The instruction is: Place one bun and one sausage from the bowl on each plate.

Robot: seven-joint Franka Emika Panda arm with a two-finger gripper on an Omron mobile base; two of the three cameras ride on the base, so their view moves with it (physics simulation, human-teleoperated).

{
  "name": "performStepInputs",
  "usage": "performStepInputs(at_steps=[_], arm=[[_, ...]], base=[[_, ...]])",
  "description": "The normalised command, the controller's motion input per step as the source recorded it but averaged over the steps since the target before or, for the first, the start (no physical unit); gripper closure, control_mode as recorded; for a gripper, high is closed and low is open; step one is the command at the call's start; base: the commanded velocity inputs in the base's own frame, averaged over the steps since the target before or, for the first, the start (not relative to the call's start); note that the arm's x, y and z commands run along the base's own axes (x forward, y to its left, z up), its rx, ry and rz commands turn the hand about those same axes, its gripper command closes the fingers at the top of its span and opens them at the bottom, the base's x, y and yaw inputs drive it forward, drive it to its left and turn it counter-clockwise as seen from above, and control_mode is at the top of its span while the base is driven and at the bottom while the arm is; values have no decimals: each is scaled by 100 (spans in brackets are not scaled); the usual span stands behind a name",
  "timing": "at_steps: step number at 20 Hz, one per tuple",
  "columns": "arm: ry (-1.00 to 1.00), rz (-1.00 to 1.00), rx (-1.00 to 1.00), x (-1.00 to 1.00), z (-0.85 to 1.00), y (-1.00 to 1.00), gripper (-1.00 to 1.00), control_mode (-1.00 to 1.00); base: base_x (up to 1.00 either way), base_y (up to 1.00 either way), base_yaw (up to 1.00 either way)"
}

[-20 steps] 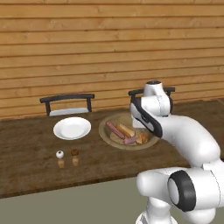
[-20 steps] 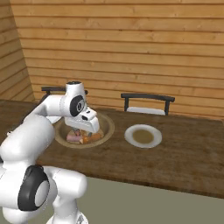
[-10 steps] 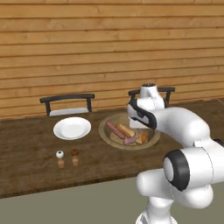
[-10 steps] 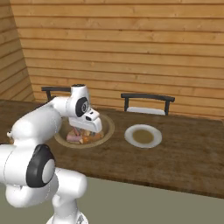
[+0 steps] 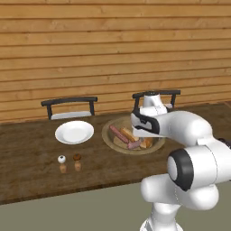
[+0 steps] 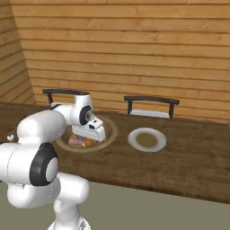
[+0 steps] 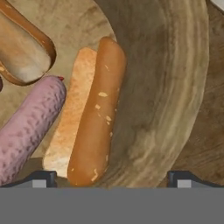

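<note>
Gripper (image 7: pixel 111 177) jaws stand spread wide and empty, poised low over the wide light-brown wooden bowl (image 7: pixel 183 87) to straddle the golden-orange split bun (image 7: pixel 94 122), which lies against the bowl wall beside the pink sausage (image 7: pixel 28 124). Both white plates (image 5: pixel 74 132) are bare.

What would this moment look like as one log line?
gripper: open, above bowl | bun: between fingertips, ungrasped | plates: empty
</note>
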Motion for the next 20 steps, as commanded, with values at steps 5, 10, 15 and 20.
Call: performStepInputs(at_steps=[5, 10, 15, 20], arm=[[0, 0, 0, 11, -9, 0, -100, -100], [0, 0, 0, 18, -10, 0, -100, -100], [0, -1, 0, 17, -9, 0, -100, -100], [0, 0, 0, 2, -27, 0, -100, -100]], base=[[0, 0, 0], [0, 0, 0], [0, 0, 0], [0, 0, 0]])
